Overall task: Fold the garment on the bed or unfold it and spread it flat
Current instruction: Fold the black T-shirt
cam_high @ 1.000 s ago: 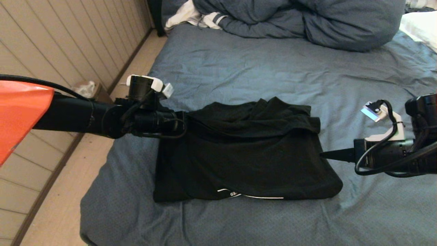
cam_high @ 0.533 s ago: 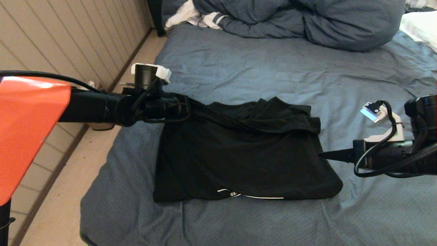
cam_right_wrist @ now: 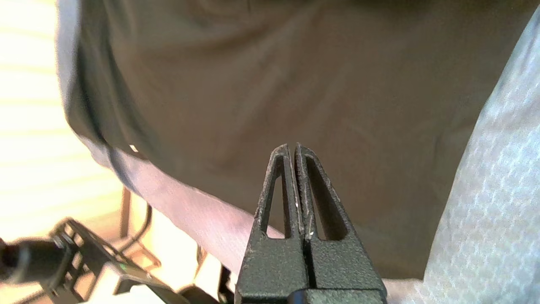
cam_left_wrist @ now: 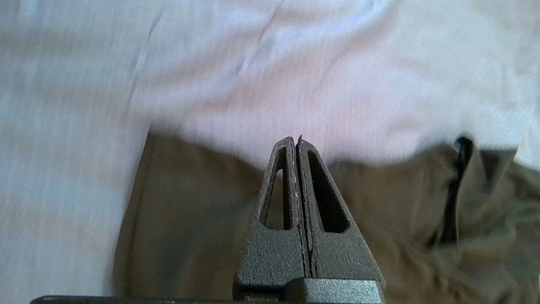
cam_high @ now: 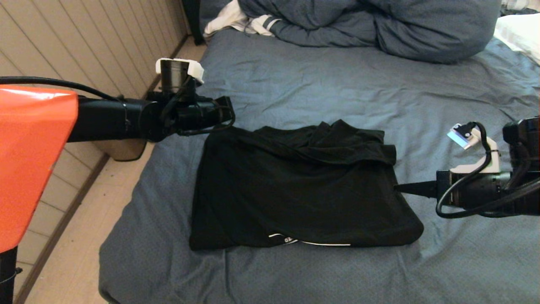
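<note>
Jaws both pressed shut, empty: our left gripper above far-left corner of folded black cotton T-shirt, our right gripper touching right edge, likely steadying fold on wrinkled slate-blue bed sheet.

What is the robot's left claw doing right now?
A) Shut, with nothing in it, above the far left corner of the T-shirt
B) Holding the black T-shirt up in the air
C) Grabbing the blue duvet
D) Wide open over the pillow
A: the left gripper has its fingers pressed together with no cloth between them, and the black T-shirt lies on the bed.
</note>
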Available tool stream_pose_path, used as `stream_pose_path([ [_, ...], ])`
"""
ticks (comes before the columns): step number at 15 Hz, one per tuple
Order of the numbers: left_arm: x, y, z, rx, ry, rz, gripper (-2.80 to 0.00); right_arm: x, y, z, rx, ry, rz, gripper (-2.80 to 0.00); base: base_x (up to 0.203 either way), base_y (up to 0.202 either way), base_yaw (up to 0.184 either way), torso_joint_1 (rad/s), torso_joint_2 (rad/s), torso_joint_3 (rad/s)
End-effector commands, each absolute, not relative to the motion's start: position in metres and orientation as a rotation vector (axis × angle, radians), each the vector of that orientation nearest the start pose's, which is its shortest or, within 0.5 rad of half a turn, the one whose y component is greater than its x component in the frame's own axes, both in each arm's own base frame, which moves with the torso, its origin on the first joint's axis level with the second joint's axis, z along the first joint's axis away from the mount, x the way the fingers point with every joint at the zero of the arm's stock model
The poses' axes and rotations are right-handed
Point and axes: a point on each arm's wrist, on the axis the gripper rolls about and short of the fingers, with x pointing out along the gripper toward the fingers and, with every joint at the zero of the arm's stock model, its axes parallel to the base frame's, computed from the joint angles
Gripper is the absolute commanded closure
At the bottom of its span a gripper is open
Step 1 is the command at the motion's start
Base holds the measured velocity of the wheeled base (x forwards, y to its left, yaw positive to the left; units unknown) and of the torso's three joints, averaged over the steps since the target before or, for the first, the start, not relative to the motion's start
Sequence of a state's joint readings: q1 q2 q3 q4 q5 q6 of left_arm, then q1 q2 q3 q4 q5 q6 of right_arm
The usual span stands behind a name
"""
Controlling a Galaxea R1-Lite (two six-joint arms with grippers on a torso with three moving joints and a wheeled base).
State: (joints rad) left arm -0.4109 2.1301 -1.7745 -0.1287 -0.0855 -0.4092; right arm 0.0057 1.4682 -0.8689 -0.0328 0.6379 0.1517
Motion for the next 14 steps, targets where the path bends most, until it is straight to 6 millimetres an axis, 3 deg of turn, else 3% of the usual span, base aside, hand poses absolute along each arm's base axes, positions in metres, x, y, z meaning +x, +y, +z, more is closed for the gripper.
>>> stream_pose_path([
  [1, 0.388, -0.172, 0.248, -0.363, 0.361, -0.432, 0.00, 0.243, 0.020, 0.230, 0.381, 0.559, 0.596, 0.00, 0.000, 0.000, 0.000, 0.000, 0.00, 0.000],
  [4, 0.347, -0.161, 0.213, -0.331, 0.538, -0.418, 0.00, 0.253, 0.055, 0.253, 0.480, 0.606, 0.685, 0.00, 0.000, 0.000, 0.000, 0.000, 0.00, 0.000],
  [6, 0.317, -0.160, 0.178, -0.306, 0.640, -0.434, 0.00, 0.258, 0.084, 0.253, 0.450, 0.736, 0.746, 0.00, 0.000, 0.000, 0.000, 0.000, 0.00, 0.000],
  [8, 0.297, -0.165, 0.158, -0.306, 0.606, -0.484, 0.00, 0.273, 0.106, 0.247, 0.376, 0.848, 0.701, 0.00, 0.000, 0.000, 0.000, 0.000, 0.00, 0.000],
  [11, 0.286, -0.170, 0.148, -0.327, 0.590, -0.524, 0.00, 0.290, 0.137, 0.224, 0.224, 0.959, 0.581, 0.00, 0.000, 0.000, 0.000, 0.000, 0.00, 0.000],
  [14, 0.278, -0.165, 0.156, -0.334, 0.572, -0.525, 0.00, 0.313, 0.161, 0.217, 0.105, 0.907, 0.429, 0.00, 0.000, 0.000, 0.000, 0.000, 0.00, 0.000],
])
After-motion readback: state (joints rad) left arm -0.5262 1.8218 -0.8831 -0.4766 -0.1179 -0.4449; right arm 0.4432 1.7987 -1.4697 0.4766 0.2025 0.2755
